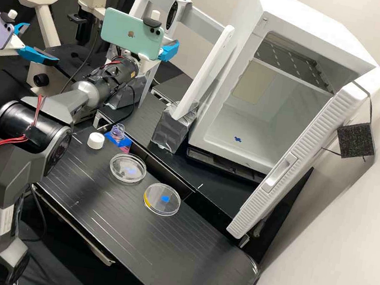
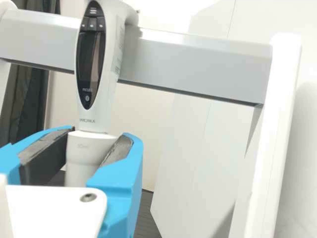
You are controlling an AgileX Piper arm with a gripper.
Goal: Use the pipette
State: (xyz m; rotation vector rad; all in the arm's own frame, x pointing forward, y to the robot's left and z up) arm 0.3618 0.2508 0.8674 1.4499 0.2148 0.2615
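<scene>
In the high view the gripper (image 1: 168, 51) is at the rack, largely behind the phone mounted on its wrist. Above it the pipette's upper body (image 1: 171, 16), with a red top, hangs at the rack's grey crossbar. The wrist view has the pipette (image 2: 91, 111) upright in front of the crossbar, its dark display facing the camera. There the gripper (image 2: 94, 144) is shut on the white section below the display, with a dark pad on either side. The pipette's lower end is hidden behind the gripper.
The white rack (image 1: 205, 68) stands beside an open white incubator (image 1: 248, 137). On the black bench (image 1: 145, 250) are two clear dishes (image 1: 127, 168) (image 1: 162, 199), a white cap (image 1: 95, 141) and an uncapped bottle (image 1: 117, 132) in a blue holder (image 1: 125, 142).
</scene>
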